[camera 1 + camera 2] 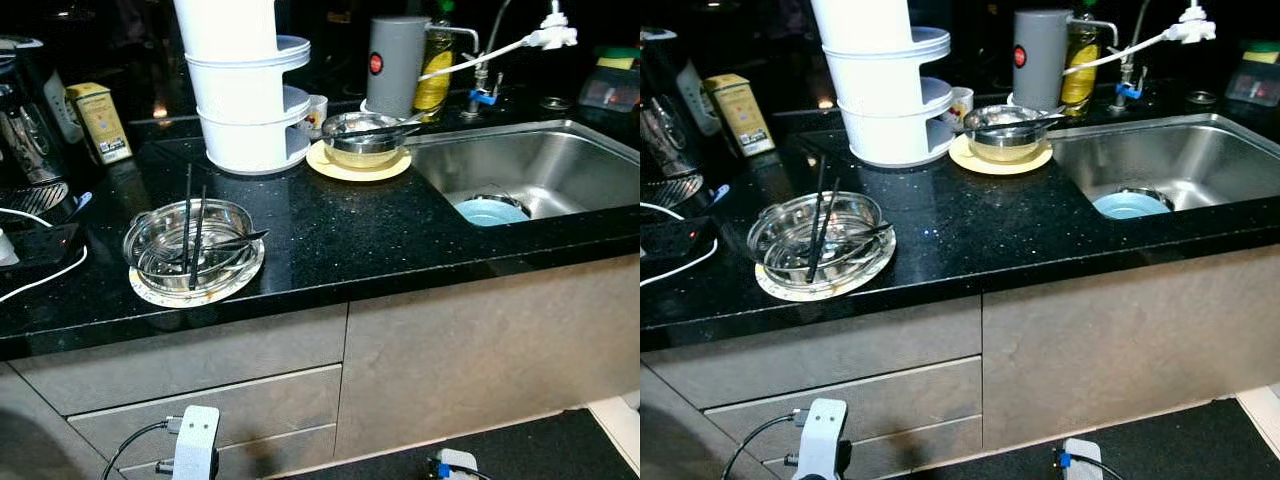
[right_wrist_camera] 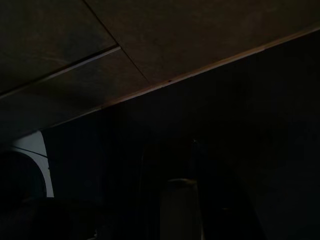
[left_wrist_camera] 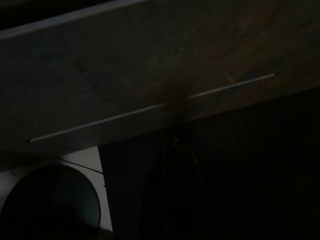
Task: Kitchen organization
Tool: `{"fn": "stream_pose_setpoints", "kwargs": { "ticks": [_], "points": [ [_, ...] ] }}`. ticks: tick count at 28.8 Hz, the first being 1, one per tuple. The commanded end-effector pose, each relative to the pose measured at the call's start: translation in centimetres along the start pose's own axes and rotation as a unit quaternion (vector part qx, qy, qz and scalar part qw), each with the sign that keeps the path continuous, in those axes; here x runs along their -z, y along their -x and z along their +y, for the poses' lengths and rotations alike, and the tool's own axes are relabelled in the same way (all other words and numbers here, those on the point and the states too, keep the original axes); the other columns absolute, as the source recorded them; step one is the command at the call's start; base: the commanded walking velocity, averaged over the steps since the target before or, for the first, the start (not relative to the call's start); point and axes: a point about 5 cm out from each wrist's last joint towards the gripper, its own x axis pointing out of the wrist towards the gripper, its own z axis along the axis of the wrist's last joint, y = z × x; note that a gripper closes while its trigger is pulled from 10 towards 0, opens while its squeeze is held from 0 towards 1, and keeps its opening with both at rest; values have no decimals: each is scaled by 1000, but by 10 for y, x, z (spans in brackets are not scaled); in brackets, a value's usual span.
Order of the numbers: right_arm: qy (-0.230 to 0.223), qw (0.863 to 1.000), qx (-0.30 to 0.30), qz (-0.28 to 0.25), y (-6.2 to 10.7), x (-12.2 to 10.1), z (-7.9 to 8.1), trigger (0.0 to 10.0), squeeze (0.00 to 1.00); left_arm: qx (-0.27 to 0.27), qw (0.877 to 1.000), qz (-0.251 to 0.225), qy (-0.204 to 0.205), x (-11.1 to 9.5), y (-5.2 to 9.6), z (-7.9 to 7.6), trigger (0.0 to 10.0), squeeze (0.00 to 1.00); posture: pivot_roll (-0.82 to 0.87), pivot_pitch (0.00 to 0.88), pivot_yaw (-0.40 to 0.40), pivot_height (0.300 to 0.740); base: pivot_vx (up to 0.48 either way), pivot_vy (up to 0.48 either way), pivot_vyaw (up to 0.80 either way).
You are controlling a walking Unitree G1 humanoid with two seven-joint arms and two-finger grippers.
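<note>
I can't tell jaw state on either side: wrist cams are too dark. Left gripper [image 3: 175,190] is moving by the cabinet front, faint finger outlines only; right gripper [image 2: 182,200] idle, low by the cabinet w/ a pale shape between its fingers.

Head cam: black countertop [image 1: 330,235] in front of me. Near the front edge, left of centre, a glass bowl [image 1: 192,240] sits on a plate [image 1: 150,287] w/ black chopsticks [image 1: 188,220] leaning in it. Further back, a steel bowl [image 1: 360,138] on a yellow plate [image 1: 395,165], just beside the sink [image 1: 560,170]. A blue dish [image 1: 490,211] lies in the sink basin. White tiered rack [image 1: 245,95] stands behind, grey kettle [image 1: 396,65] nr the tap [image 1: 480,75]. Yellow box [image 1: 100,122] at back left, beside the coffee machine [image 1: 25,110].
</note>
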Motion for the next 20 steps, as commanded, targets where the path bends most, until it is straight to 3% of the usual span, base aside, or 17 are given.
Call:
{"fn": "stream_pose_setpoints", "kwargs": {
  "ticks": [1,6,10,20],
  "points": [
    [11,1000,-6,8,1,2,-1,10000,0,-3,1000,17,-7,9,4,2,10000,0,-105,131,0,740,0,0,0],
    [13,1000,-6,13,2,4,-3,10000,0,14,999,4,-31,9,5,-2,10000,0,-98,132,-9,740,0,0,0],
    [20,1000,-17,16,2,5,0,10000,0,5,999,-19,-26,10,10,1,10000,0,-97,146,-38,740,0,0,0],
    [34,999,-25,21,-1,3,3,10000,0,-9,1000,-9,-29,20,17,3,10000,0,-78,178,-70,740,0,0,0]
  ]
}}
